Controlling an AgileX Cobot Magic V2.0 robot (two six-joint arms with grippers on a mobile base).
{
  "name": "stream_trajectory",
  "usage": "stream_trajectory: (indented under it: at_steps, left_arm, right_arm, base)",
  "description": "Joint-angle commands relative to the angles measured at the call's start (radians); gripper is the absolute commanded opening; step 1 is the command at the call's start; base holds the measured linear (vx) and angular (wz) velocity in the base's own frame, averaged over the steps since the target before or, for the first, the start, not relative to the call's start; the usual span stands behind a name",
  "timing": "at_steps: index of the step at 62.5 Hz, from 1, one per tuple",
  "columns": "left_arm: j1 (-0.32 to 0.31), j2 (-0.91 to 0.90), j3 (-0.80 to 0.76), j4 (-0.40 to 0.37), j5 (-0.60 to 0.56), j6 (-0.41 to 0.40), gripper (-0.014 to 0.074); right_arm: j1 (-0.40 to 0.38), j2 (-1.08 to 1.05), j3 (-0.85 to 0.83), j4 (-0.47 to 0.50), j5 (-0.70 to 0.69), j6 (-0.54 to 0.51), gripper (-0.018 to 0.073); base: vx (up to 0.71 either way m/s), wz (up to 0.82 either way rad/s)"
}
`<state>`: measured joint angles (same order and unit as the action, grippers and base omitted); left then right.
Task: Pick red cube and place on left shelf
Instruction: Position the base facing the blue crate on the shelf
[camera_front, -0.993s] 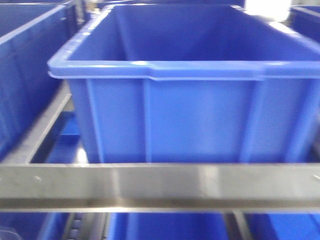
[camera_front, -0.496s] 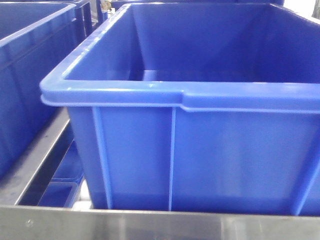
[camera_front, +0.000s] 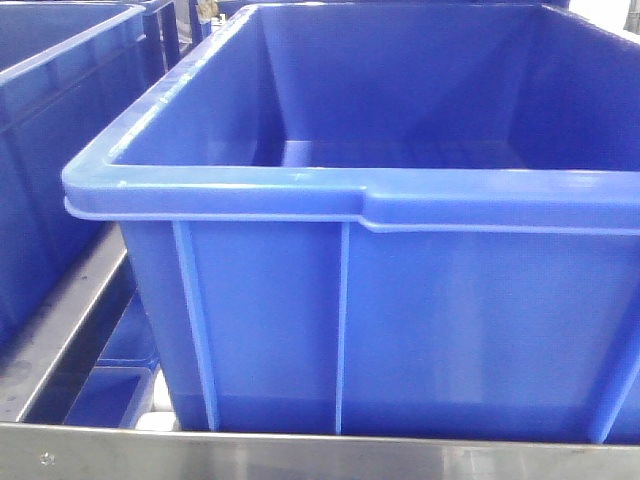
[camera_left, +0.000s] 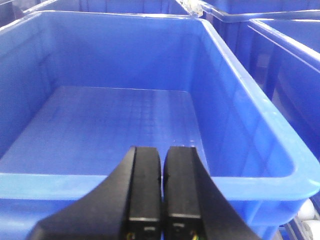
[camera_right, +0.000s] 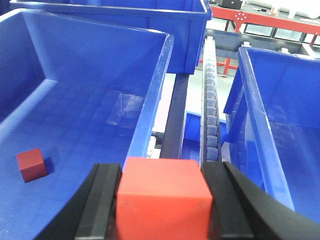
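In the right wrist view my right gripper (camera_right: 164, 172) is shut on the red cube (camera_right: 164, 197), held above the right rim of a royal-blue crate (camera_right: 150, 115). A second, darker red cube (camera_right: 31, 164) lies on that crate's floor at the left. In the left wrist view my left gripper (camera_left: 161, 160) is shut and empty, above the near rim of an empty blue crate (camera_left: 150, 177). The front view shows a large blue crate (camera_front: 400, 200) standing on the steel rails of the left shelf (camera_front: 300, 455); neither gripper shows there.
More blue crates stand to the left (camera_front: 50, 60) and to the right (camera_right: 280, 120). A roller track (camera_right: 211, 110) and a dark rail run between the crates. A red frame (camera_right: 260, 22) stands far behind.
The front view has drawn closer to the big blue crate; the steel front rail has slid down to the bottom edge and the crate fills more of the frame.
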<state>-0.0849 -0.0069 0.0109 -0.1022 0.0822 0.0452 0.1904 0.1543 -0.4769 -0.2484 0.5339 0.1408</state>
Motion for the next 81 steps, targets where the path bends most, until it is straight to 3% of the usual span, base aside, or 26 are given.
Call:
stream_trajectory:
  at_steps: [1,56,67,81]
  left_arm:
    - [-0.005,-0.012,0.024,-0.004,-0.088,-0.005,0.0102]
    - [-0.005,-0.012,0.024,-0.004,-0.088,-0.005,0.0102]
    - [-0.005,-0.012,0.024,-0.004,-0.088,-0.005,0.0102]
    - [-0.005,-0.012,0.024,-0.004,-0.088,-0.005,0.0101]
  right_arm:
    - [-0.005,0.012,-0.027,-0.016,-0.083,-0.005,0.016]
    - [-0.005,0.037,-0.035,-0.004,-0.099,-0.005,0.016]
    - [0.032,0.22,-0.173,-0.003,-0.09,-0.005,0.016]
    - [0.182,0.605,-0.448,-0.003,0.033,-0.005,0.016]
  base:
    - [-0.03,0.19]
    - [0.0,-0.02]
    - [0.0,0.0]
    - [0.0,0.0]
